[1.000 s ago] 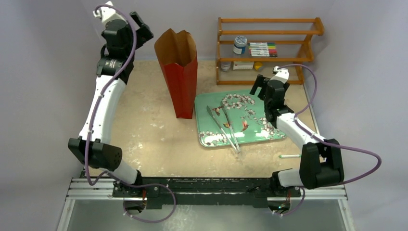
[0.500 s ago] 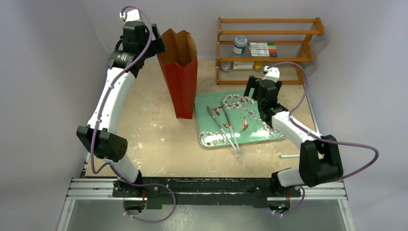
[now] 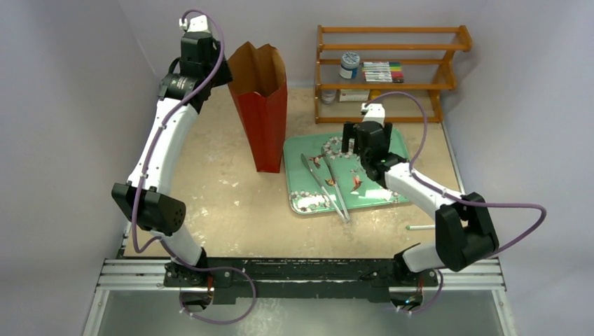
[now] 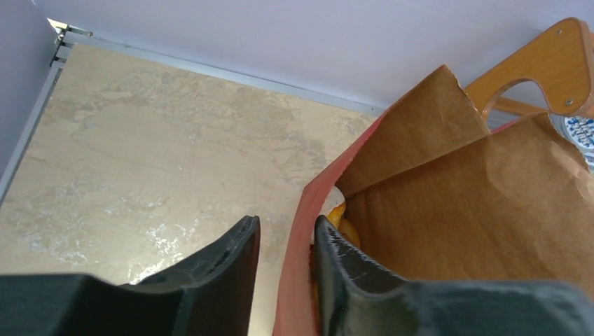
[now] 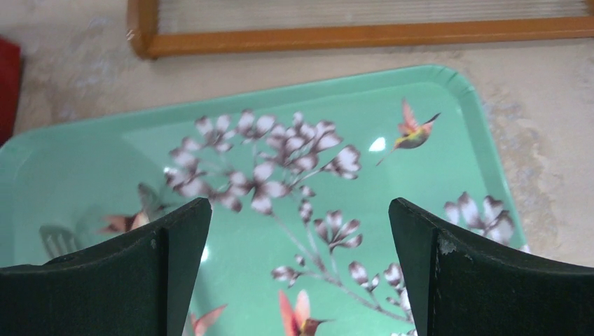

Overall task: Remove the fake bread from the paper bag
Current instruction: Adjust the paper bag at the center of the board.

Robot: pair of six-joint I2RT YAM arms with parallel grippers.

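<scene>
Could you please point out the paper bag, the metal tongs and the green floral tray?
paper bag [image 3: 265, 129]: top view, red outer front face.
metal tongs [image 3: 322, 186]: top view, middle of one arm.
green floral tray [image 5: 91, 168]: right wrist view, bare green surface.

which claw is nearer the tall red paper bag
Left. The left claw straddles the rim of the tall red paper bag, one finger inside, one outside; the right claw hovers over the green floral tray, apart from it.
</scene>
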